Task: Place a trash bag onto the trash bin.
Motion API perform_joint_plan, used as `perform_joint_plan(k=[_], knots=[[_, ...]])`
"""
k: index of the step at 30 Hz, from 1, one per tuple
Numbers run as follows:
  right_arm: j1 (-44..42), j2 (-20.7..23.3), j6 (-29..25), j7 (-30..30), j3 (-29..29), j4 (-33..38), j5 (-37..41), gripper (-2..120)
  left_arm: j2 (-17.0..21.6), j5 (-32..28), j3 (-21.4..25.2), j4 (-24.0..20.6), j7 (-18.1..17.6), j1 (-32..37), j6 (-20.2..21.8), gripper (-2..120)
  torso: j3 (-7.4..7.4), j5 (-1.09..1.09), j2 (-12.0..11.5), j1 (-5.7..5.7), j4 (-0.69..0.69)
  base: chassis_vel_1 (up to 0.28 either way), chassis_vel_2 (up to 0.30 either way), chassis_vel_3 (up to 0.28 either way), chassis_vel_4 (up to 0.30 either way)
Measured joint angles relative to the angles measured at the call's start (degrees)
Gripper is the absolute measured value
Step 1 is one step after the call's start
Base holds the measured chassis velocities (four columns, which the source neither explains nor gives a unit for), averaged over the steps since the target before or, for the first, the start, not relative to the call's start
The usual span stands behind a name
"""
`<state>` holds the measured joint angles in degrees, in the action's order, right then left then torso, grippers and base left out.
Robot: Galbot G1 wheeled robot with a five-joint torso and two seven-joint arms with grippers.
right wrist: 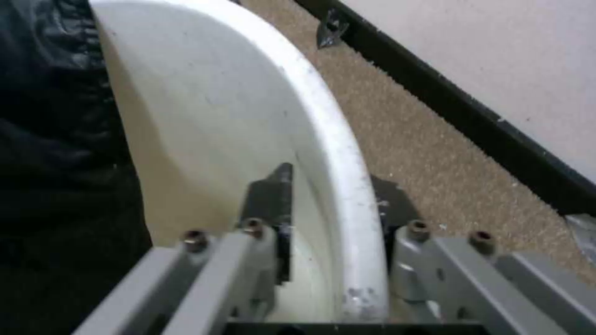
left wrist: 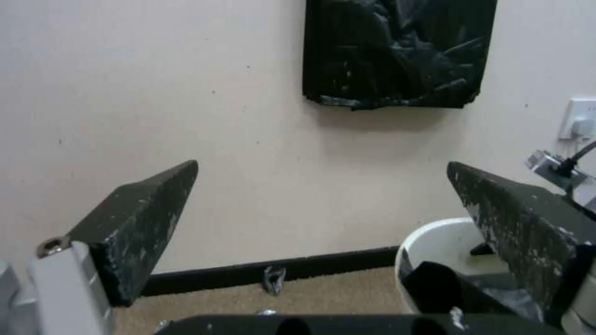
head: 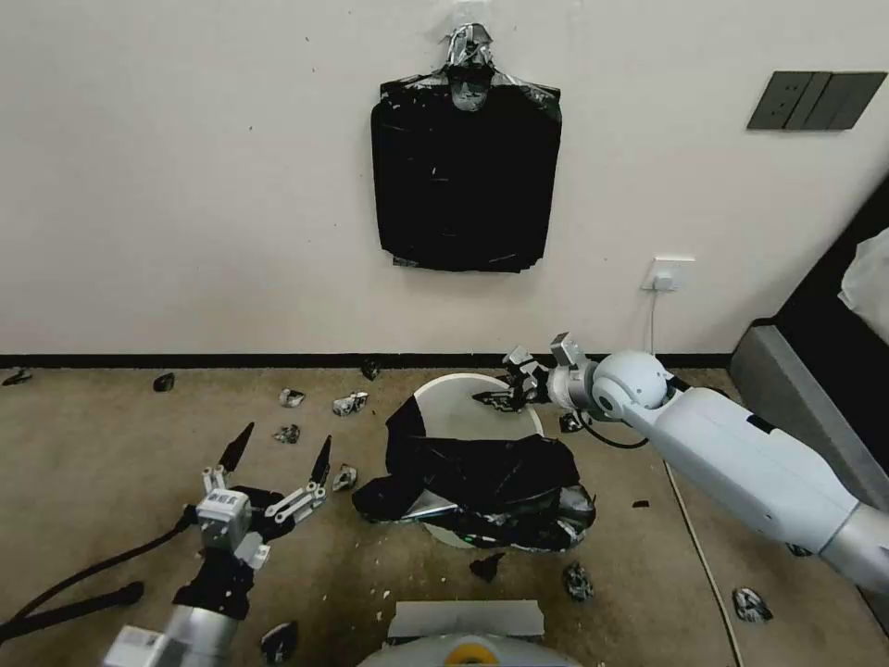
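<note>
Draping over the near and left part of the trash bin (head: 468,408), the trash bag (head: 482,482) is lying crumpled across the rim and spilling down the front side toward the floor (head: 120,435), while the far part of the white rim is sitting bare. The right gripper (head: 505,394) is straddling that bare far-right rim: in the right wrist view one finger (right wrist: 273,200) is sitting inside the wall of the bin and the other is outside it, so the gripper is narrow and closing on, or just about touching, the rim itself rather than on the bag; whether it is pinching tight I cannot tell. The bag is lying just beside it, on the inner side, not between the fingers.

To do this step well, the bin probably needs steadying by that rim hold while the bag's loose edge is being drawn across the open mouth; thin plastic like this is likely to slip or tear, so a slow pull looks wise.

The right arm is reaching forward, wrist turned toward the bin. The left gripper (head: 278,459) is hanging well apart to the bin's left, fingers spread wide and holding nothing, pointing toward the wall (head: 185,185), where a flat stack of black bags (head: 466,176) is hanging
</note>
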<state>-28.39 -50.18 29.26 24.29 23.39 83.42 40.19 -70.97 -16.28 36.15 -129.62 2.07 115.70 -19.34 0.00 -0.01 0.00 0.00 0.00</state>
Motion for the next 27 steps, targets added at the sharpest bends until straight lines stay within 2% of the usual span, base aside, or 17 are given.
perform_joint_plan(k=[3, 5, 9, 13, 16, 17, 19, 20, 23, 25, 27], knots=[[-0.4, 0.3, 0.0, -0.4, 0.0, 0.5, 0.1, 9, -0.3, -0.3, 0.0, -0.1, -0.2, 0.1, 0.1, 100, -0.01, 0.0, 0.0, 0.0, 0.0, 0.0, 0.0, 0.0, 0.0], [-0.5, 0.4, 0.0, -0.6, 0.0, 0.6, 0.3, 6, -0.4, -0.4, 0.0, -0.1, -0.3, 0.0, 0.2, 100, -0.01, 0.0, 0.0, 0.0, 0.0, 0.0, 0.0, 0.0, 0.0], [-0.7, 0.9, 0.1, -2.4, -0.2, 1.2, 2.1, 6, -0.6, -0.9, -0.3, -0.3, -0.7, -0.2, 0.6, 100, 0.0, 0.01, 0.0, 0.0, 0.01, 0.0, 0.0, 0.0, 0.0], [-1.7, 2.5, 0.5, -6.6, -1.3, 3.6, 7.9, 6, -0.6, -1.5, -0.3, -0.5, -1.4, -0.6, 1.5, 100, 0.0, 0.01, 0.0, 0.0, 0.0, 0.0, 0.0, 0.0, 0.0], [-3.6, 4.4, 3.0, -14.3, -4.0, 8.3, 16.1, 6, -0.6, -2.3, -0.4, -0.7, -1.8, -1.0, 2.0, 100, 0.0, 0.01, 0.0, 0.0, 0.0, 0.0, 0.0, 0.0, 0.0], [-3.6, 4.4, 3.0, -14.3, -4.0, 8.3, 16.1, 6, -0.6, -2.3, -0.4, -0.7, -1.8, -1.0, 2.0, 100, 0.0, 0.01, 0.0, 0.0, 0.0, 0.0, 0.0, 0.0, 0.0], [-5.5, 5.5, 4.8, -21.7, -6.0, 12.3, 21.4, 6, -0.5, -2.6, -0.5, -0.7, -1.9, -1.3, 2.3, 100, 0.0, 0.02, 0.0, 0.0, 0.0, 0.0, 0.0, 0.0, 0.0], [-5.5, 5.5, 4.8, -21.7, -6.0, 12.3, 21.4, 6, -0.5, -2.6, -0.5, -0.7, -1.9, -1.3, 2.3, 100, 0.0, 0.02, 0.0, 0.0, 0.0, 0.0, 0.0, 0.0, 0.0], [-10.2, 6.4, 5.3, -32.0, -9.4, 17.7, 25.4, 6, -0.5, -2.7, -1.0, -0.7, -2.3, -1.8, 2.8, 100, 0.0, 0.01, 0.0, 0.0, 0.01, 0.0, 0.0, 0.0, 0.0], [-11.4, 6.4, 5.3, -34.1, -10.3, 18.8, 26.1, 6, -0.5, -2.7, -1.1, -0.7, -2.4, -1.9, 3.0, 100, -0.01, 0.01, 0.0, 0.0, 0.0, 0.0, 0.0, 0.0, 0.0], [-15.6, 6.1, 5.3, -41.2, -13.3, 21.9, 29.1, 6, -0.7, -2.7, -1.5, -0.8, -3.4, -2.3, 4.1, 100, 0.0, 0.02, 0.0, 0.0, 0.0, 0.0, 0.0, 0.0, 0.0]])
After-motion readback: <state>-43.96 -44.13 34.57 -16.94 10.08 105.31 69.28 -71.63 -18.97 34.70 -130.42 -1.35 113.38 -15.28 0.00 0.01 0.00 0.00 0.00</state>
